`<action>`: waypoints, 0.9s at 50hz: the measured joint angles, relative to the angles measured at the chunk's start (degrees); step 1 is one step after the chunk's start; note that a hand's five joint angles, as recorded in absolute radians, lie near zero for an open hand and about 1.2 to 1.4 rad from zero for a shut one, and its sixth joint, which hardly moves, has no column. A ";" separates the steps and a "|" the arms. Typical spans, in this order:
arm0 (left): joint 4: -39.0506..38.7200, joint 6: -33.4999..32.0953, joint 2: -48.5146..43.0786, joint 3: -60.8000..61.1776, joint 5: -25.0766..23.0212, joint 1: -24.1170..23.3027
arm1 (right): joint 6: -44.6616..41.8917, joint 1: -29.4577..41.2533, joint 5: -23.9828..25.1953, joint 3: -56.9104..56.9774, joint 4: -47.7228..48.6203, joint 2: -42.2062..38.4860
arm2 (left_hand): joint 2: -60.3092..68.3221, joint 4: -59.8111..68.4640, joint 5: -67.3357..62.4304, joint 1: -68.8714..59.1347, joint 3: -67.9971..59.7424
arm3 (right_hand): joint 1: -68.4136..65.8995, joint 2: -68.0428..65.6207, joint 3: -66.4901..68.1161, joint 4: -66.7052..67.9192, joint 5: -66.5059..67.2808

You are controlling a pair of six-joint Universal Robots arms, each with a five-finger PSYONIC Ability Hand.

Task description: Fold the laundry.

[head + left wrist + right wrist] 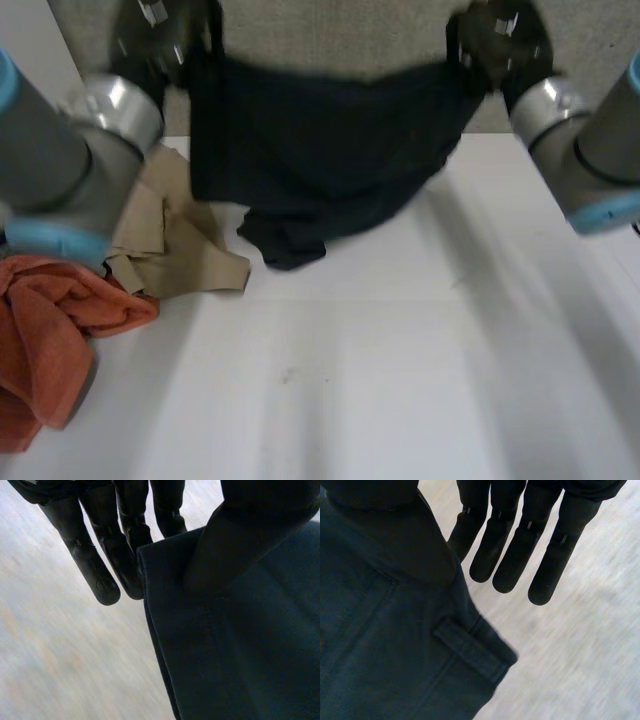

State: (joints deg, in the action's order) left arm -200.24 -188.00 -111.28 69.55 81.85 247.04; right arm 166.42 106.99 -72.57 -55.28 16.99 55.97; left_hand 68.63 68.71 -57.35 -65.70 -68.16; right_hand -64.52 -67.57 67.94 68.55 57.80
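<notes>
Laundry in the air: the dark garment (320, 150) hangs stretched across the top of the head view, its upper edge strung between the two hands, its belly sagging, and its lowest fold bunched on the white table (400, 380) just left of centre. The left hand (160, 40) has the corner at upper left. In the left wrist view that left hand (120, 545) keeps its fingers straight behind the hemmed edge while the thumb presses the dark garment (240, 655) against them, so it is pinching the cloth. The right hand (495, 45) at upper right does the same. Seen from the right wrist, the right hand (520, 545) has straight fingers behind and the thumb clamped over the dark garment (385, 655), just above a belt loop (472, 650), so this reads as a waistband. It looks soft and limp with a bit of weight, drooping freely and not slippery. The stitched band and hems are the firm places to hold, and I judge these corner pinches sound for laying it flat. Further out, a tan cloth (165, 240) lies crumpled at middle left, touching the dark heap, and an orange towel (50, 330) sits at lower left, under the left arm (60, 160).
</notes>
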 measured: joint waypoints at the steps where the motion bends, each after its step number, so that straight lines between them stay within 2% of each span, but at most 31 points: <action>1: 0.65 -0.32 0.59 2.54 -0.12 -0.38 | -0.70 -0.27 0.67 -2.04 -1.25 0.56 | 0.00 0.00 0.00 0.00 0.00 | 0.00 0.00 0.00 0.00 0.00; 5: 4.41 -1.74 3.28 11.99 -0.49 -2.03 | -5.25 -1.44 3.25 -10.21 -7.38 3.45 | 0.00 0.00 0.00 0.00 -0.05 | 0.00 0.00 0.19 0.01 0.00; 10: 12.91 -3.37 7.64 21.39 -0.51 -4.32 | -16.05 -3.57 5.78 -20.35 -18.10 9.27 | 0.00 0.01 0.00 0.00 -0.05 | 0.00 0.00 0.27 0.05 0.00; 14: 24.21 -4.42 12.51 26.41 -0.29 -5.88 | -27.04 -6.77 6.53 -27.02 -28.72 15.00 | 0.01 0.01 0.00 0.00 -0.05 | 0.00 0.00 0.28 0.05 0.00; 22: 49.53 -6.69 20.87 30.99 -0.73 -9.12 | -49.68 -14.40 6.47 -39.00 -52.79 26.84 | 0.01 0.01 0.00 0.00 -0.05 | -0.05 0.00 0.28 0.06 0.81; 25: 55.30 -7.35 21.63 30.92 -1.52 -10.45 | -56.75 -16.18 7.89 -43.25 -57.37 29.85 | 0.01 0.01 -0.31 0.00 -0.05 | -0.68 0.00 0.36 0.08 1.03; 28: 57.25 -7.77 20.67 29.75 -1.79 -11.43 | -59.92 -16.68 9.83 -46.11 -58.17 30.70 | 0.01 0.01 -0.34 0.00 -0.05 | -0.68 0.00 0.36 0.09 1.04; 32: 55.05 -7.98 17.57 27.38 -0.60 -11.68 | -58.15 -15.61 11.42 -46.93 -55.26 28.85 | 0.01 0.01 -0.34 0.00 -0.05 | -0.68 0.00 0.36 0.09 1.04; 37: 49.11 -8.01 10.40 22.16 3.58 -11.28 | -49.47 -12.53 10.27 -43.92 -48.22 23.17 | 0.01 0.01 -0.34 0.00 -0.05 | -0.68 0.16 0.14 -0.17 0.76; 38: 48.02 -7.96 8.40 20.57 4.71 -11.17 | -46.80 -11.87 9.50 -42.73 -46.57 21.79 | 0.01 0.01 -0.34 0.00 -0.05 | 2.55 3.56 -3.63 -4.16 -3.26; 41: 46.69 -7.83 4.84 17.48 6.50 -11.01 | -40.26 -10.83 7.96 -40.03 -43.31 19.46 | 0.01 0.01 -0.34 0.00 -0.05 | 22.77 25.87 -25.48 -26.07 -25.72; 45: 46.31 -7.80 1.66 14.16 7.80 -10.95 | -31.69 -10.33 7.57 -37.29 -40.88 18.47 | 0.01 0.01 -0.34 0.00 -0.05 | 39.70 43.04 -42.96 -43.71 -43.86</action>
State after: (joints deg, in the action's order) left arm -153.93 -195.80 -109.62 83.71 89.65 236.09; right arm 134.74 96.66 -65.01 -92.57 -23.89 74.44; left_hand 68.63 68.73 -57.68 -65.70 -68.21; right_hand -24.82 -24.54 24.98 24.84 13.95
